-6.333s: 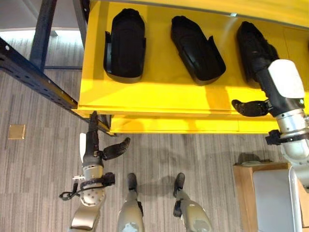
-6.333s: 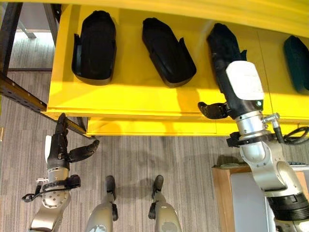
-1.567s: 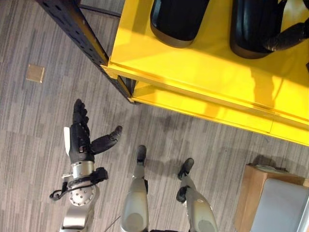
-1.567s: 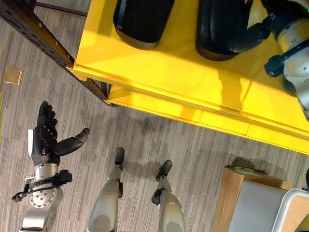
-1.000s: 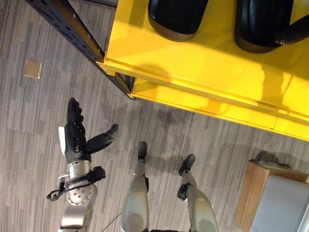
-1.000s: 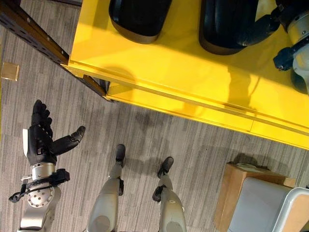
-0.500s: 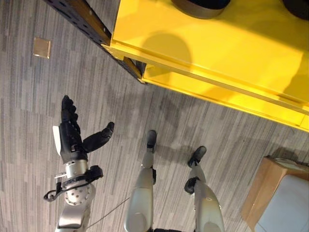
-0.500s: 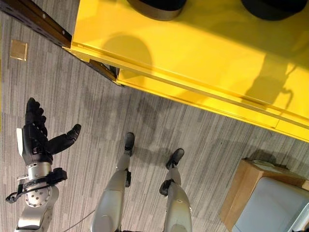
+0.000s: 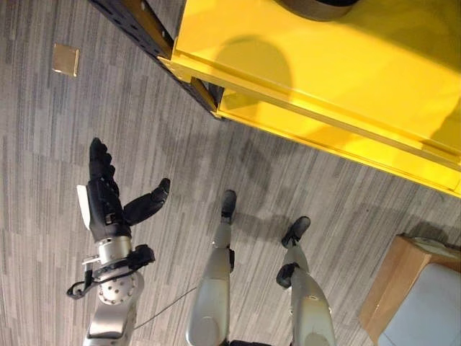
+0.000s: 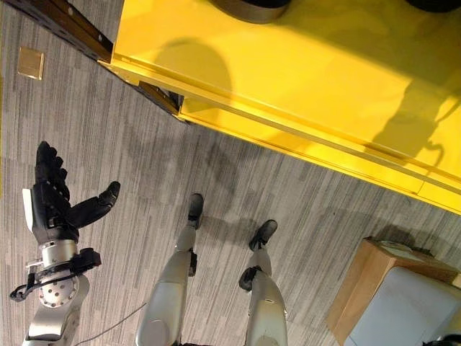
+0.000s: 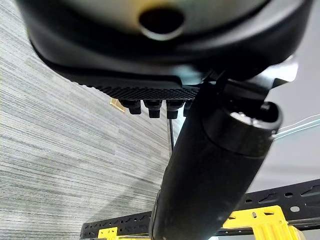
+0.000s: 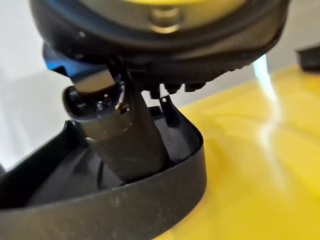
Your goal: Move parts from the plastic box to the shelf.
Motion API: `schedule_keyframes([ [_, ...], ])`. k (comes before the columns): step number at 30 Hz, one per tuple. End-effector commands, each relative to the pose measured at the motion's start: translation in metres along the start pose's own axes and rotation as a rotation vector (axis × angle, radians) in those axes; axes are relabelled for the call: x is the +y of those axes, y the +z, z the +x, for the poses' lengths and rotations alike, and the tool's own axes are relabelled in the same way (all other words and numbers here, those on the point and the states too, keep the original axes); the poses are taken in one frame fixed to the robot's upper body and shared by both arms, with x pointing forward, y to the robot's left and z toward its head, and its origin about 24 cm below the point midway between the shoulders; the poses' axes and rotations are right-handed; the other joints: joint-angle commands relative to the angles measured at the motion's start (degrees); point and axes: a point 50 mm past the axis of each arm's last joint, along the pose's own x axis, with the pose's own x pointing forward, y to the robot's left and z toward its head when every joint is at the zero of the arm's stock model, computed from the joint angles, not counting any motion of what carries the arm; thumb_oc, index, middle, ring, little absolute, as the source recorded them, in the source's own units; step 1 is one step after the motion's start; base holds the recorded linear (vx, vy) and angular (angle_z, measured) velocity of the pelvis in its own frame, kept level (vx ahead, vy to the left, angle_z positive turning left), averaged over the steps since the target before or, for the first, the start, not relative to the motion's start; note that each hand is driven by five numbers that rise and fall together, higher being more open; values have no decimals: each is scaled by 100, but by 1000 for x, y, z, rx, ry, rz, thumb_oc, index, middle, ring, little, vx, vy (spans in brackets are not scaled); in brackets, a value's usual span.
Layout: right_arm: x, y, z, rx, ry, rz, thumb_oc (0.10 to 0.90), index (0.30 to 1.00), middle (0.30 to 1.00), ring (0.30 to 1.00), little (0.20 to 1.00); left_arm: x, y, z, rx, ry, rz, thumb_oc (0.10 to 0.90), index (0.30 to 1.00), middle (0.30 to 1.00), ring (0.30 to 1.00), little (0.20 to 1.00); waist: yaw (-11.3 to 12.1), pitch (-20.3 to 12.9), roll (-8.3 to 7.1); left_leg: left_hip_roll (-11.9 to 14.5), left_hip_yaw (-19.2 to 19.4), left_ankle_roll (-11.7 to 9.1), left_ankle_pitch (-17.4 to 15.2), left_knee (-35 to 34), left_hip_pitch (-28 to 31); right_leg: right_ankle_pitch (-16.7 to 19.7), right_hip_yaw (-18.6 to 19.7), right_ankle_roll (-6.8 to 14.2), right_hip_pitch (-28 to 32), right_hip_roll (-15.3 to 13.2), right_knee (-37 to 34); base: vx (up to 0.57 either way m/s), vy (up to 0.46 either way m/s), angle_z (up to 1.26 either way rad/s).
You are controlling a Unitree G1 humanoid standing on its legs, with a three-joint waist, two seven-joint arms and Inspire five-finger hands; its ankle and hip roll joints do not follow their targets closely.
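The left hand (image 9: 106,205) hung over grey carpet, fingers straight, thumb spread. Ahead and right stood the yellow shelf (image 9: 338,79).

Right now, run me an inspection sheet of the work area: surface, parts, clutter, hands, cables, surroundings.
Surface: yellow shelf, glossy.
Job's things: black part resting on the shelf; edge of another black part at the top of the left eye view.
Clutter: nothing seen.
Hands: left hand open over the carpet, holding nothing; right hand, thumb inside the black part, grip unclear.
Cables: black cable looped at the left wrist; thin cable across the carpet.
Surroundings: grey carpet, dark rack beam, wooden cart, brass floor plate.
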Motion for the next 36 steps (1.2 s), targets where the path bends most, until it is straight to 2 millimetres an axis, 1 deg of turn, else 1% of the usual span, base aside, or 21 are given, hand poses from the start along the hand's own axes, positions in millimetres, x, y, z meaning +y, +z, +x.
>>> schedule_keyframes([
  [1, 13, -17, -6, 62, 51, 139, 900, 1000, 1000, 1000, 1000, 2, 32, 4, -189, 3, -81, 900, 1000, 1000, 1000, 1000, -74, -47, -193, 358, 88, -409, -414, -205, 703, -458, 95, 496, 768, -261, 306, 0, 0, 0],
  [2, 13, -17, -7, 55, 57, 123, 900, 1000, 1000, 1000, 1000, 3, 31, 5, -186, 1, -74, 900, 1000, 1000, 1000, 1000, -70, -47, -213, 366, 100, -405, -426, -205, 741, -465, 101, 493, 807, -264, 303, 0, 0, 0],
  [4, 11, -17, -7, 53, 40, 150, 900, 1000, 1000, 1000, 1000, 4, 30, 4, -179, -1, -76, 900, 1000, 1000, 1000, 1000, -76, -47, -222, 369, 115, -402, -437, -205, 771, -463, 106, 493, 832, -267, 290, 0, 0, 0],
  [5, 8, -22, -9, 66, -2, 237, 900, 1000, 1000, 1000, 1000, 3, 28, 3, -169, 7, -92, 900, 1000, 1000, 1000, 1000, -94, -47, -220, 364, 123, -393, -449, -205, 805, -465, 112, 492, 853, -269, 287, 20, 38, -3],
  [6, 3, -21, -11, 41, -19, 289, 900, 1000, 1000, 1000, 1000, 6, 28, 4, -171, 15, -83, 900, 1000, 1000, 1000, 1000, -130, -47, -226, 368, 156, -388, -478, -205, 887, -477, 148, 493, 895, -270, 280, 20, 39, -1],
  [10, 0, -27, -14, 44, -52, 342, 900, 1000, 1000, 1000, 1000, 7, 25, 3, -155, 16, -83, 900, 1000, 1000, 1000, 1000, -141, -47, -244, 366, 189, -380, -502, -205, 987, -480, 146, 493, 957, -280, 278, 4, 23, -3],
  [17, 5, -37, -20, 78, -61, 358, 900, 1000, 1000, 1000, 1000, 5, 23, 3, -140, -1, -84, 900, 1000, 1000, 1000, 1000, -173, -47, -250, 375, 225, -355, -518, -205, 1161, -498, 180, 485, 1079, -291, 298, -2, 4, -1],
  [21, 16, -43, -27, 84, -44, 417, 900, 1000, 1000, 1000, 1000, 6, 22, 4, -136, -1, -76, 900, 1000, 1000, 1000, 1000, -194, -47, -279, 388, 249, -344, -524, -205, 1271, -506, 195, 479, 1164, -287, 318, 0, 0, 0],
  [25, 19, -47, -31, 89, -41, 427, 900, 1000, 1000, 1000, 1000, 7, 22, 5, -135, -1, -73, 900, 1000, 1000, 1000, 1000, -193, -47, -298, 389, 251, -348, -519, -205, 1343, -511, 188, 478, 1242, -280, 322, 0, 0, 0],
  [30, 19, -49, -32, 95, -50, 428, 900, 1000, 1000, 1000, 1000, 9, 23, 5, -138, -1, -67, 900, 1000, 1000, 1000, 1000, -166, -47, -303, 391, 262, -346, -521, -205, 1398, -512, 190, 474, 1299, -276, 308, 0, 0, 0],
  [36, 21, -43, -30, 73, -61, 484, 900, 1000, 1000, 1000, 1000, 8, 23, 5, -137, 2, -81, 900, 1000, 1000, 1000, 1000, -160, -47, -315, 397, 267, -334, -529, -205, 1450, -506, 190, 475, 1364, -265, 289, 0, 0, 0],
])
